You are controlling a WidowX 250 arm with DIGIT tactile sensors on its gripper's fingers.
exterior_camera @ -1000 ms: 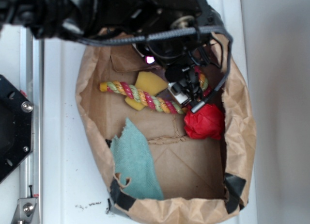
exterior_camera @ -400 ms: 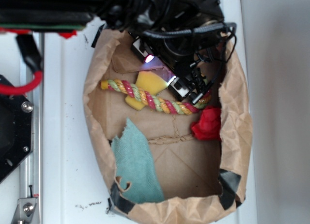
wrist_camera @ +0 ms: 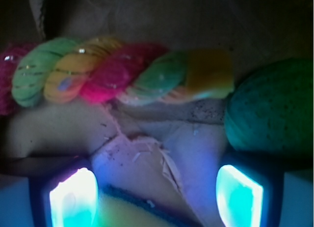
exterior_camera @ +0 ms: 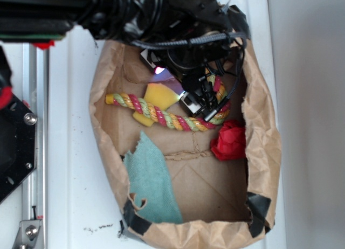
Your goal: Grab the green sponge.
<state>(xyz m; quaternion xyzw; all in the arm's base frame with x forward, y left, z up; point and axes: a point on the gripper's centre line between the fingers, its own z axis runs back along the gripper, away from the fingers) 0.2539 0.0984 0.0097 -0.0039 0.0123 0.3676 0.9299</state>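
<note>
The green sponge [exterior_camera: 152, 180] is a speckled green piece at the back of the paper bag, beside the gripper. In the wrist view a green speckled surface [wrist_camera: 271, 111] fills the right side. My gripper [exterior_camera: 201, 104] hovers low in the back of the bag, over the coloured rope [exterior_camera: 167, 117] and close to the sponge. In the wrist view the gripper [wrist_camera: 157, 197] is open, its lit fingertips [wrist_camera: 73, 197] wide apart over bare bag floor. The rope [wrist_camera: 98, 74] lies across just ahead.
A brown paper bag [exterior_camera: 265, 130] encloses everything, its crumpled walls close on both sides. A yellow sponge [exterior_camera: 158, 95] lies under the rope, and a red crumpled object [exterior_camera: 229, 141] sits by the right wall. A black mount [exterior_camera: 13, 146] stands left of the bag.
The arm has swung left and the gripper has shifted slightly left above the rope. The bag and rope were nudged, and the red object now lies clear of the gripper.
</note>
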